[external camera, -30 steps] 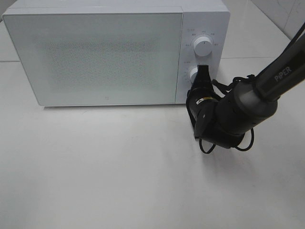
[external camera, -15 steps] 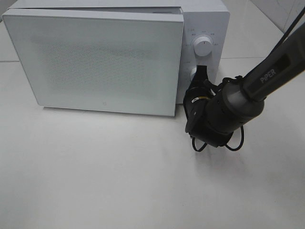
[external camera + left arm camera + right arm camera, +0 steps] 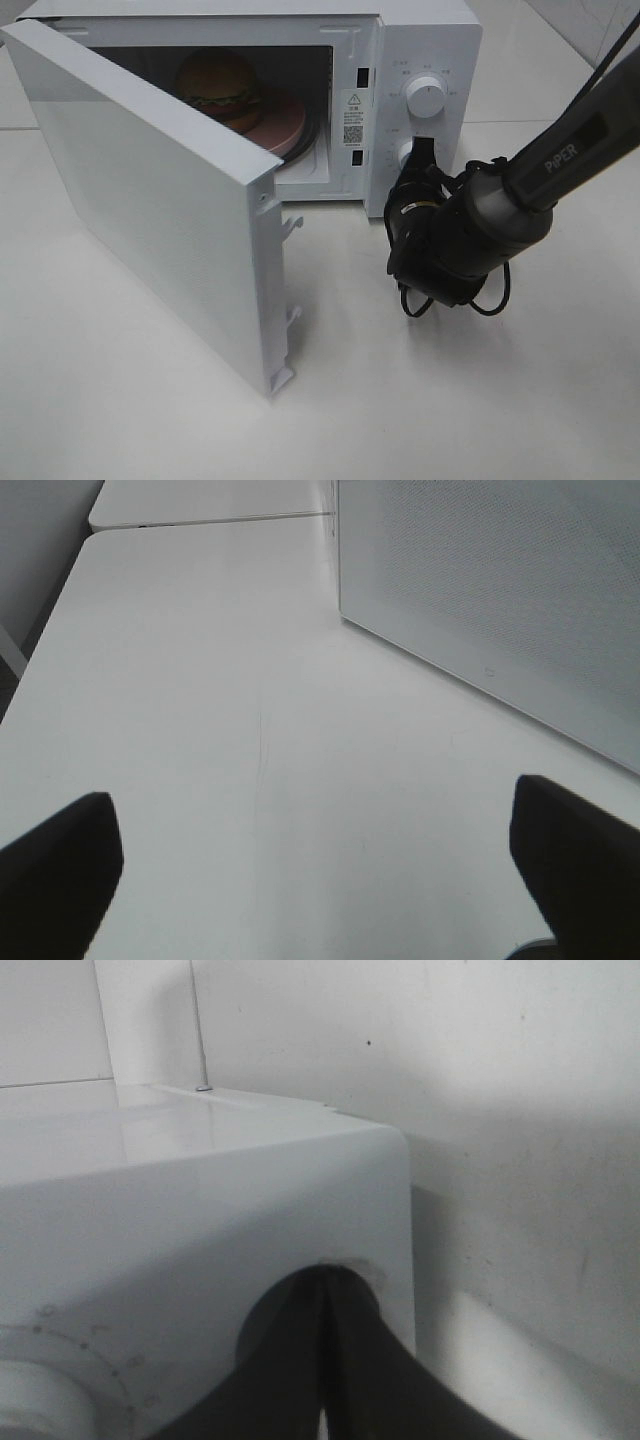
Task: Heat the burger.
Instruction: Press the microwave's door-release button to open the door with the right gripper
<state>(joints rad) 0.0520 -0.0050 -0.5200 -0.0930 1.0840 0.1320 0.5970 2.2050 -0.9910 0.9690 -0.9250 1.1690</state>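
Inside the microwave (image 3: 430, 40), on the pink plate (image 3: 292, 128), sits the burger (image 3: 220, 85), and the door (image 3: 150, 200) stands wide open. The right gripper (image 3: 420, 152), jaws pressed together, touches the lower knob (image 3: 404, 156); I think it should draw straight back, not sideways. The left gripper (image 3: 318, 865) has its jaws spread, holding nothing. The knob markings are too small to read, and the door edge hides part of the plate
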